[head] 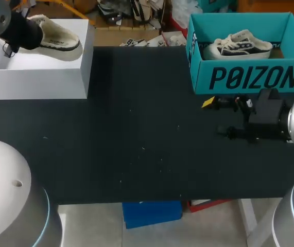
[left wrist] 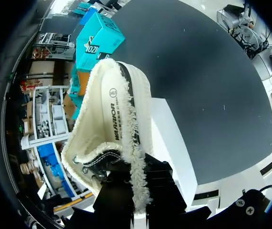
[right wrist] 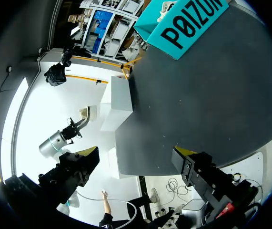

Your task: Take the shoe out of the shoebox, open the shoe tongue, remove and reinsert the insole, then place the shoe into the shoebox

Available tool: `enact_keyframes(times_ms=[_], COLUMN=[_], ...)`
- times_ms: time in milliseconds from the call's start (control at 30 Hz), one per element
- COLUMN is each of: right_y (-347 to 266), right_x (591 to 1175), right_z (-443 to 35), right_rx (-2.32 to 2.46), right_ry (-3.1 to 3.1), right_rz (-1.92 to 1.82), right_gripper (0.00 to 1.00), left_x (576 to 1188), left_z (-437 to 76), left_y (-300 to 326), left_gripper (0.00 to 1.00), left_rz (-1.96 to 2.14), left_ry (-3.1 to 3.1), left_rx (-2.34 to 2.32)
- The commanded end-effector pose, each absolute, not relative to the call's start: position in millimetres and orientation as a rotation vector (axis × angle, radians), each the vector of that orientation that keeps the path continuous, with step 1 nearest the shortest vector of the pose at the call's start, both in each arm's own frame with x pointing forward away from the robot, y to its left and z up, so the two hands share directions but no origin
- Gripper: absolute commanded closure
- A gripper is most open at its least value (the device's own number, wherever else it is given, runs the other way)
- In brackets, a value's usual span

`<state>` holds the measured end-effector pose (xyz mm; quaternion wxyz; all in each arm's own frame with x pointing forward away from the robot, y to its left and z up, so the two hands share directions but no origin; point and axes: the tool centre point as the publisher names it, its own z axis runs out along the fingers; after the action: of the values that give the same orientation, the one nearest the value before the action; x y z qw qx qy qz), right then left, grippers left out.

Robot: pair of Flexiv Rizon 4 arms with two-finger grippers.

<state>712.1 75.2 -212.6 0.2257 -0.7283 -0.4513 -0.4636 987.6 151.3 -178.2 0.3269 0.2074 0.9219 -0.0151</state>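
one cream shoe [head: 56, 38] tight in left gripper [left wrist: 135, 188]; right gripper [head: 216, 117] agape near lettered shoebox [head: 249, 77]

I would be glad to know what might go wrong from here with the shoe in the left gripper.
1. The left gripper seems to clamp the cream shoe only by the edge of its opening near the tongue above the white box, so it may tilt or slip.
2. The teal shoebox already holds a sneaker; space may be tight.
3. The open right gripper sits close to the shoebox's front wall and might nudge it.
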Motion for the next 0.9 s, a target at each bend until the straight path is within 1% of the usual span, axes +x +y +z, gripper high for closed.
enact_keyframes(times_ms=[33,200,467,900], right_y=[75.1,75.1,75.1,75.1], right_x=[711.6,711.6,711.6,711.6], right_z=[-212.0,-212.0,-212.0,-212.0], right_rx=[-2.01,-2.01,-2.01,-2.01], right_ry=[-1.245,-1.245,-1.245,-1.245], right_rz=[-1.276,-1.276,-1.276,-1.276], right_gripper=[0.0,0.0,0.0,0.0], left_x=[1013.5,1045.2,1077.6,1050.8], left_z=[-192.4,-204.4,-219.9,-263.2], left_y=[158.8,167.8,173.3,199.1], left_gripper=[1.0,1.0,1.0,1.0], left_rz=[-0.071,-0.078,-0.075,-0.061], left_ry=[2.379,2.401,2.379,2.405], left_rx=[0.543,0.524,0.485,0.397])
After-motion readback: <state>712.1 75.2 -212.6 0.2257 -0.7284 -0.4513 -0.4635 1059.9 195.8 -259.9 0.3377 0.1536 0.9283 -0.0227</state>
